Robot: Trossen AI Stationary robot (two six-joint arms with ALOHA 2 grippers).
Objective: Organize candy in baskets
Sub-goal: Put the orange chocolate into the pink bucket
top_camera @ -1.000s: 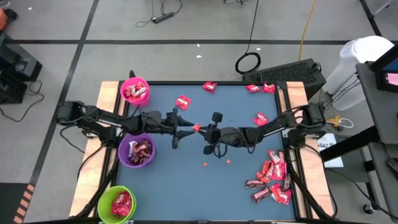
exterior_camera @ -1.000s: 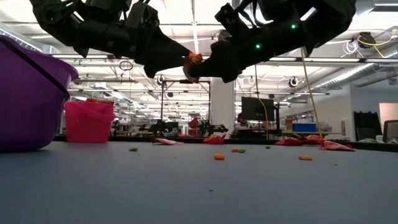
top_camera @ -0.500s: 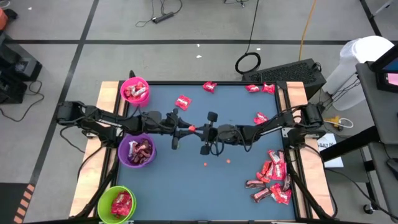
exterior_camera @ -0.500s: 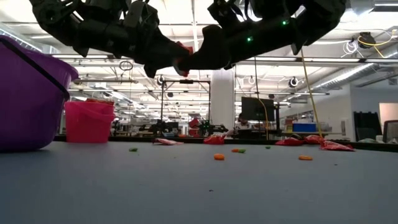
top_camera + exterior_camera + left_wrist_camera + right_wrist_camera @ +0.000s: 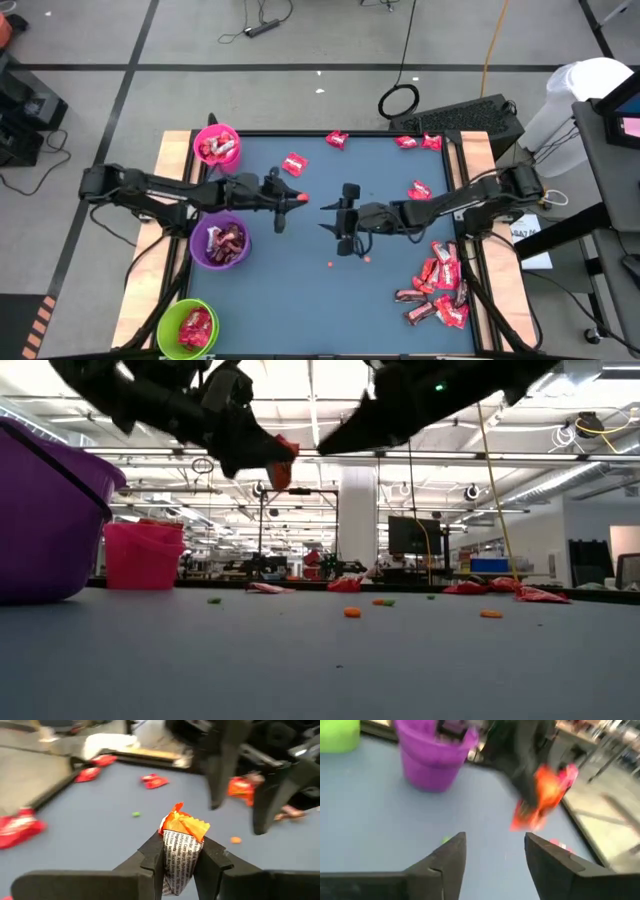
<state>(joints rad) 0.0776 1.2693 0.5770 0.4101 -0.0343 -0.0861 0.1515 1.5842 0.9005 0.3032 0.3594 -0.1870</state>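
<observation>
While the left gripper (image 5: 178,862) clenches an orange candy (image 5: 179,851) upright at mid-frame, the baskets sit leftward; the purple basket (image 5: 206,257) is nearest. The right gripper (image 5: 333,218) hangs released, just right of it

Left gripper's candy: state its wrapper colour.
Orange-red, with a white printed panel on the candy; left wrist view shows it best.

This was a big robot lab or workshop. Behind the table (image 5: 320,660) the room went far back, with long rows of ceiling lights (image 5: 560,455), white pillars (image 5: 355,525), and desks with a dark screen (image 5: 408,535). Around the table (image 5: 300,300) was a grey floor (image 5: 300,40) with cables (image 5: 262,25) lying on it.
</observation>
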